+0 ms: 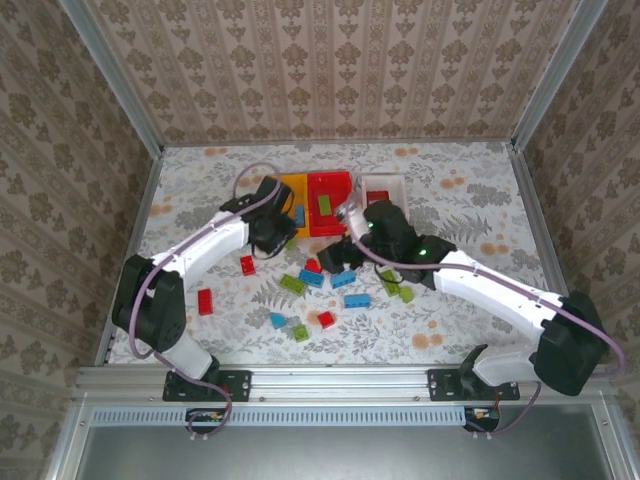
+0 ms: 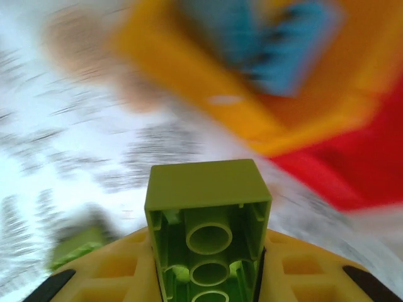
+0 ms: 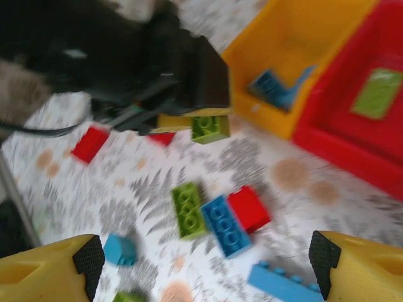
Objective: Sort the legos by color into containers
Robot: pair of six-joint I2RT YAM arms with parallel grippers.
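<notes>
We see the left gripper [image 2: 208,270] holding a green lego [image 2: 208,207]. Its yellow fingers [image 2: 107,270] are clamped on the two sides of the lego. The hollow underside of the lego faces the wrist camera. This picture is very blurry.

From the right wrist we see the green lego up above the table [image 1: 470,200]. It sits under the black tip of the left gripper, near the front corner of the orange-yellow bin [image 3: 252,56].

The three bins stand side by side at the far part of the table. The orange-yellow bin is on the left, the red bin [image 1: 345,182] is in the middle and the white bin [image 1: 400,180] is on the right. A blue lego [image 3: 277,88] lies in the orange-yellow bin. A flat green brick [image 3: 378,92] lies in the red bin. Something red [image 1: 378,196] shows in the white bin, but we cannot tell what it is.

The right gripper [image 3: 204,261] hangs over the loose bricks. Its fingers [image 3: 359,264] are wide apart and hold nothing. Under it a loose green brick [image 3: 187,209], a loose blue brick [image 3: 223,226] and a loose red brick [image 3: 249,207] lie together, each touching the next. A long blue brick [image 3: 280,283] lies near them. A small blue brick [image 3: 119,250] lies off to the side. More red, blue and green bricks are spread over the middle of the table.
</notes>
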